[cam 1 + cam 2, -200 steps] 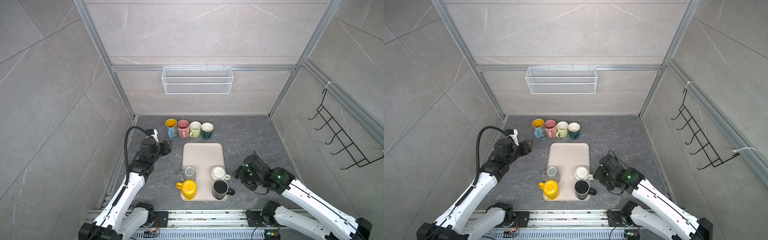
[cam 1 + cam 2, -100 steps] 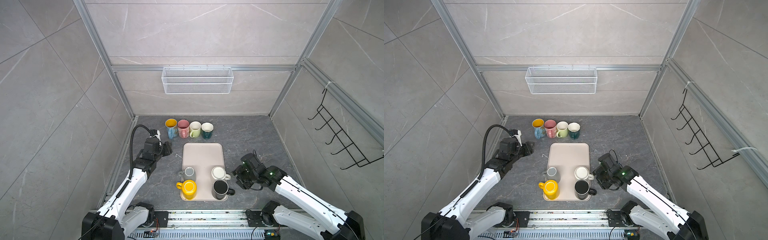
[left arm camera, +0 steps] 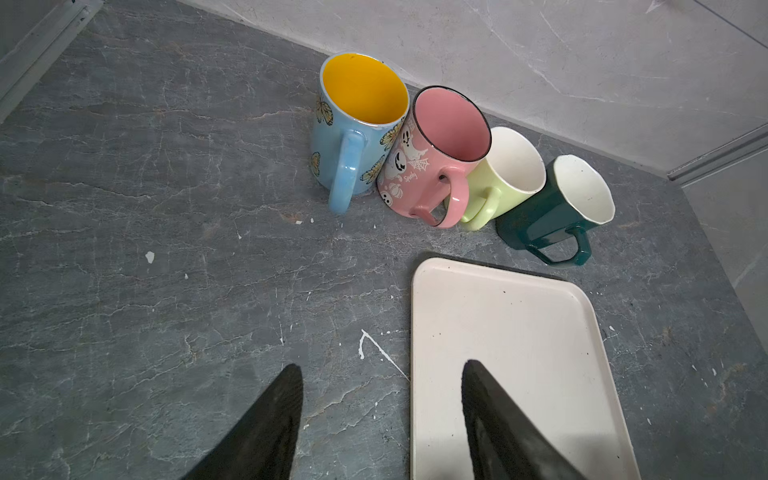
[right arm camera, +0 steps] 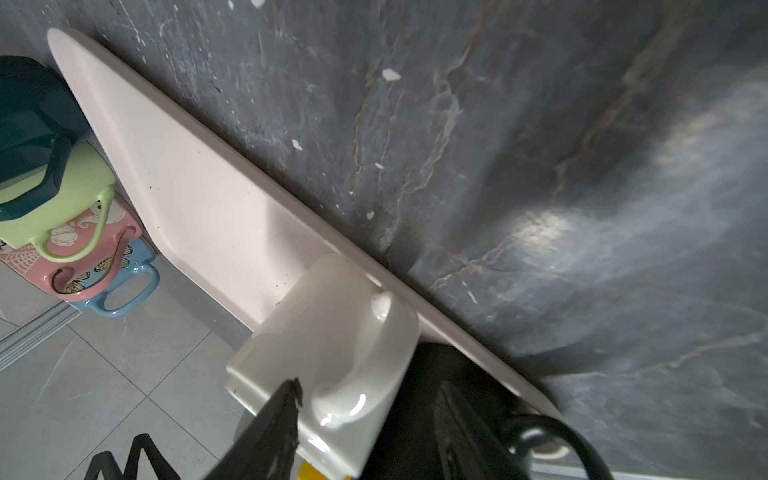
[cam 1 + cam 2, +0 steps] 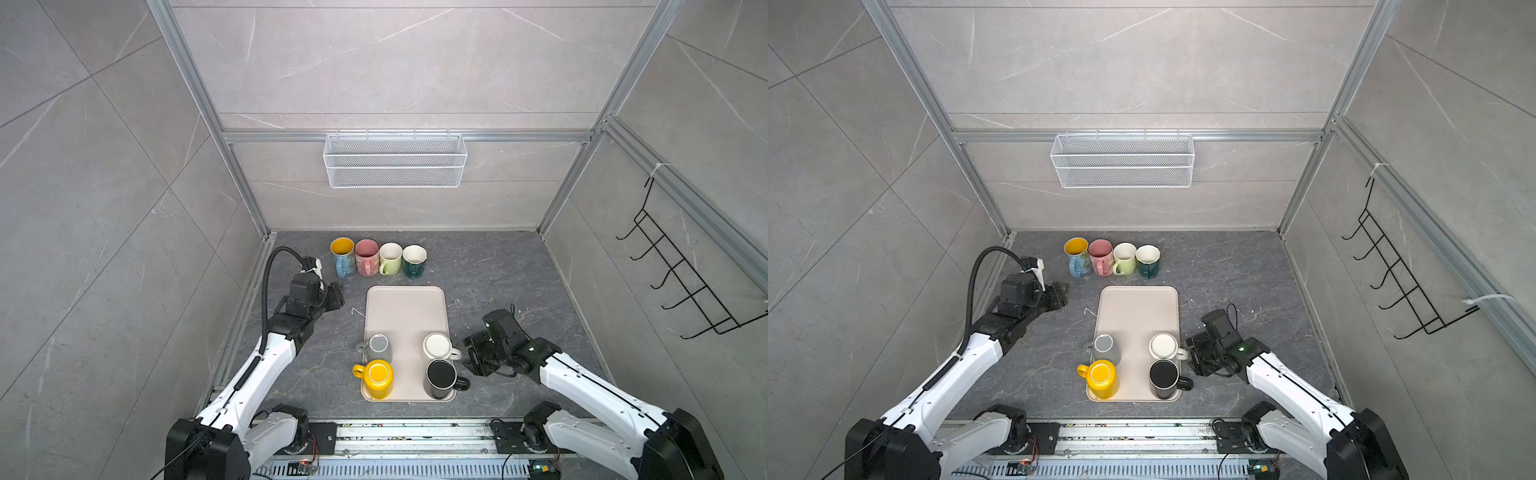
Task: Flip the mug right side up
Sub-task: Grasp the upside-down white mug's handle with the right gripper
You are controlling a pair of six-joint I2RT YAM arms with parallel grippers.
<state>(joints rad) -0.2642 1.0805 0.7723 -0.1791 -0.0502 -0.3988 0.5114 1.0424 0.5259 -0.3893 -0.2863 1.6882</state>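
Several mugs stand upside down on the beige tray (image 5: 405,307) (image 5: 1138,307): a grey mug (image 5: 377,347), a yellow mug (image 5: 376,376), a black mug (image 5: 440,376) and a white mug (image 5: 437,345) (image 5: 1163,345). My right gripper (image 5: 471,357) (image 5: 1194,359) sits at the tray's right edge against the white mug (image 4: 324,332). In the right wrist view the right gripper (image 4: 370,384) is open, its fingers on either side of the mug's handle. My left gripper (image 5: 336,297) (image 3: 383,365) hangs open and empty over the table by the tray's far left corner.
A blue mug (image 5: 343,257), a pink mug (image 5: 366,257), a light green mug (image 5: 390,257) and a dark teal mug (image 5: 414,259) stand upright in a row behind the tray. A wire basket (image 5: 395,160) hangs on the back wall. A black hook rack (image 5: 681,286) is on the right wall.
My right gripper has moved left up to the white mug and its jaws are open around the handle. The left arm has shifted a little, its gripper staying open.
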